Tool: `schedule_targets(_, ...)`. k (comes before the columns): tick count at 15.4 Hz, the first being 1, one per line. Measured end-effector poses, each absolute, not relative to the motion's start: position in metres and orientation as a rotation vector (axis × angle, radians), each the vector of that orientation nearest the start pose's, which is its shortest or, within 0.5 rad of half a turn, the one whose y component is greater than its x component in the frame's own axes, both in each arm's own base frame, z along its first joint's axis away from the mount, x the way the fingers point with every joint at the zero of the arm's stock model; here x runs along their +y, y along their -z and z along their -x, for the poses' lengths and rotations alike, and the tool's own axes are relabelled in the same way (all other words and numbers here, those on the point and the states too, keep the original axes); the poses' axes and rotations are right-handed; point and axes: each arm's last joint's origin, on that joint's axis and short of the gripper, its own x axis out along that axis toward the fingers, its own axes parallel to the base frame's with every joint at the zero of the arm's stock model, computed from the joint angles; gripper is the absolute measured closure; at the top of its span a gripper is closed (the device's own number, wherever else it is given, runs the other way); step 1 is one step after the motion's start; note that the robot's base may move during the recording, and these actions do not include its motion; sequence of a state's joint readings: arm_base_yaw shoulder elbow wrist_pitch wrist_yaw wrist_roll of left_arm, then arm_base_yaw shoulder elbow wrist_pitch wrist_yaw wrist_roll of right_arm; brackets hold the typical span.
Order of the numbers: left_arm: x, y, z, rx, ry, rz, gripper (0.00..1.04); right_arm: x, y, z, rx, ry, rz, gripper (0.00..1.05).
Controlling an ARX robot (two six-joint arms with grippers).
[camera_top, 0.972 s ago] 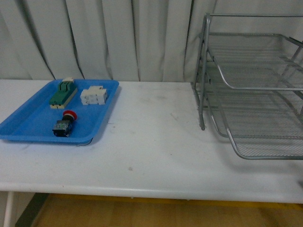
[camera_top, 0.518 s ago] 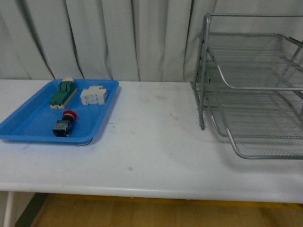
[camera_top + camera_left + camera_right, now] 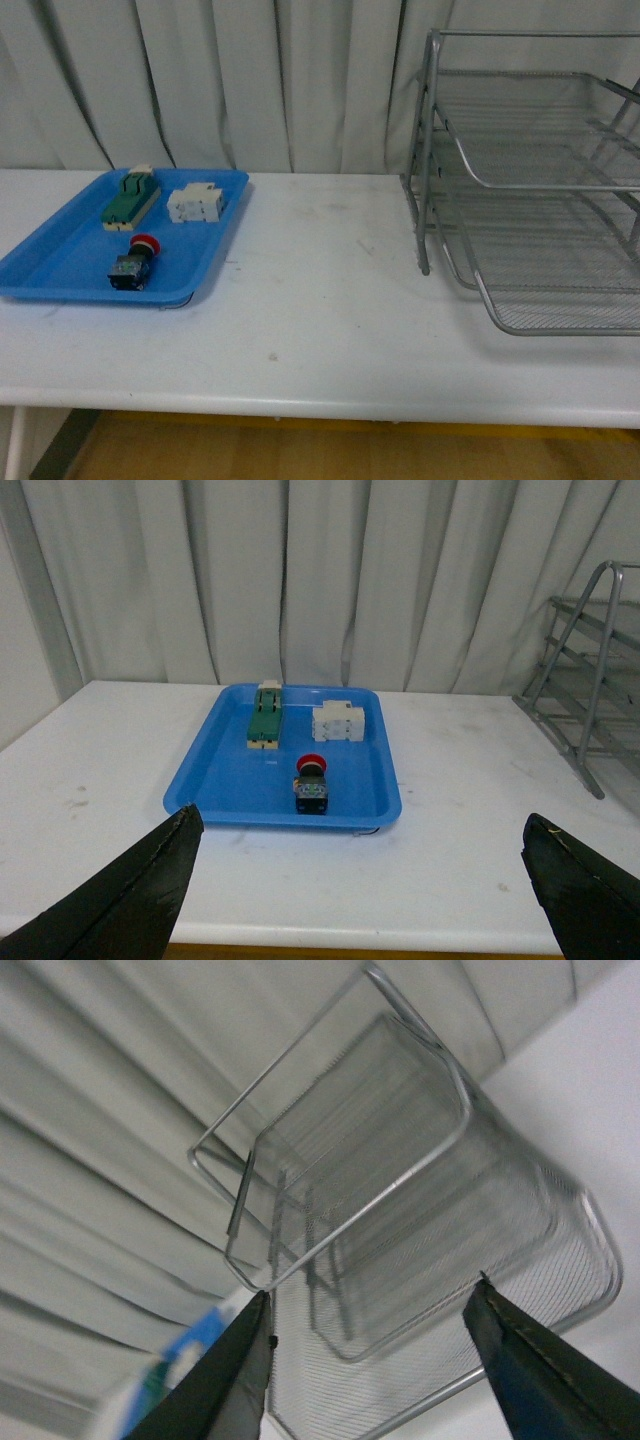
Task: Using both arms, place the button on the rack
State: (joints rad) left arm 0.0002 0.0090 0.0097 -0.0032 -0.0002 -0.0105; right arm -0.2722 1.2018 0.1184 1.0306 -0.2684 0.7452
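A: Where does the button (image 3: 135, 262) sit?

B: In the blue tray (image 3: 60, 255), toward its near edge. It appears to lie on its side with the red cap pointing at the curtain. The green block (image 3: 131, 198) and the white block (image 3: 195, 203) lie behind it, apart from it. The rack (image 3: 430, 150) stands well away at the other end of the table (image 3: 320, 320).

A: And the grippers?

B: The left gripper (image 3: 360, 820) is spread wide with nothing between its fingers, and it faces the tray from short of it. The right gripper (image 3: 371, 1292) is likewise parted and empty, and it looks onto the rack. Neither shows in the front view.

A: How should the button handle?

B: It is probably light and rigid, made of hard plastic. The round cap looks smooth, so a pinch there may slip. The boxy black body offers flat sides, which are the safer hold. The button could skid on the tray floor if nudged. Since the rack is on the right, a handover seems likely, so the left should leave part of the button free for the right.
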Motion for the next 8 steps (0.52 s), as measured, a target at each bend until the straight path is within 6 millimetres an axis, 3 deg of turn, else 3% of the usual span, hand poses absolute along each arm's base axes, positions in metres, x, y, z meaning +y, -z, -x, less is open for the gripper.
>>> schedule_targets(2,0.0,-0.166,-0.098,0.003,0.0,0.01,0.07,-0.031,-0.153,-0.157,0.075,-0.001,-0.288,0.67)
schedule_targets(5,0.0,-0.166,-0.098,0.003,0.0,0.01,0.07,-0.021,-0.165,-0.139,-0.003,-0.005,-0.05,1.02)
schedule_targets(8,0.0,-0.166,-0.098,0.003,0.0,0.01,0.07,-0.015,-0.166,-0.133,0.01,-0.004,-0.021,1.03)
